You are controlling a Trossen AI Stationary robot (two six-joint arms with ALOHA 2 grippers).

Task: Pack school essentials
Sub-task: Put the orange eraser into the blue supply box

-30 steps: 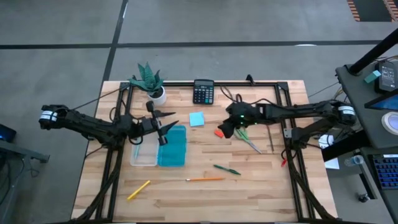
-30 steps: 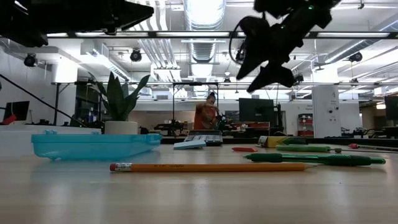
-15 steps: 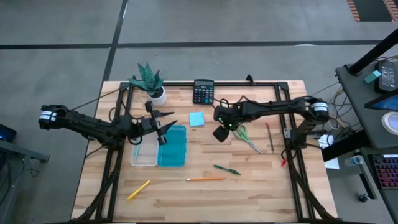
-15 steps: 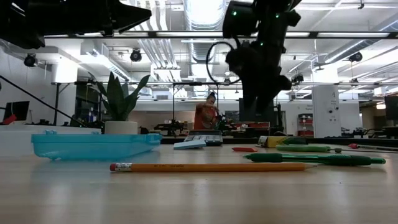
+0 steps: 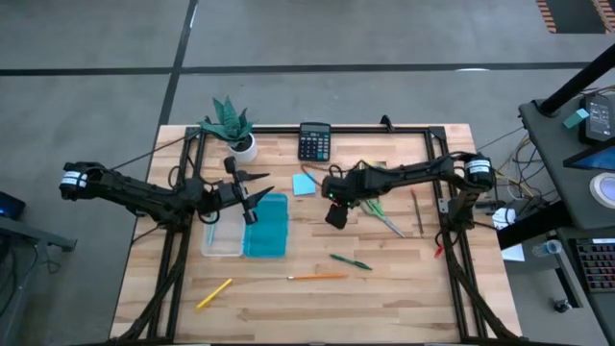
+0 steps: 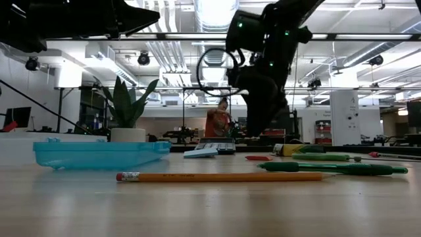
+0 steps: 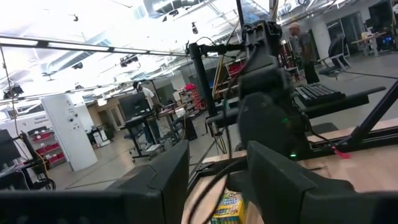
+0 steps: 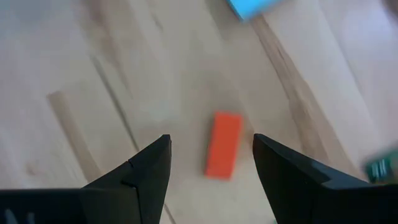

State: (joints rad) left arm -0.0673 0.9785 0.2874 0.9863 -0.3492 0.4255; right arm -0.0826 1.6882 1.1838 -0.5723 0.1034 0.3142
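Observation:
A red eraser [image 8: 224, 144] lies flat on the wooden table, also seen in the low view [image 6: 258, 158]. My right gripper [image 8: 211, 140] hangs open above it, slanting down, one finger on either side and clear of it; in the high view the gripper [image 5: 336, 211] hides the eraser. My left gripper [image 5: 258, 197] stands open and holds nothing, raised over the clear box [image 5: 223, 235] and its teal lid [image 5: 269, 226]. A light-blue sticky-note pad [image 5: 302, 185], green-handled scissors [image 5: 377, 208], a green pen [image 5: 351, 261], an orange pencil [image 5: 317, 277] and a yellow pen [image 5: 214, 293] lie on the table.
A calculator [image 5: 314, 141] and a potted plant [image 5: 231, 125] stand at the far edge. A red pen [image 5: 415, 207] lies right of the scissors. A yellow crayon box [image 7: 227, 208] shows past my left fingers. A person stands in the room behind [image 6: 217, 122].
My right gripper has gone toward the table's left edge and down toward the red eraser, tipping more steeply downward and rolling about its own line; it now covers the eraser in the high view. Its jaws stay open.

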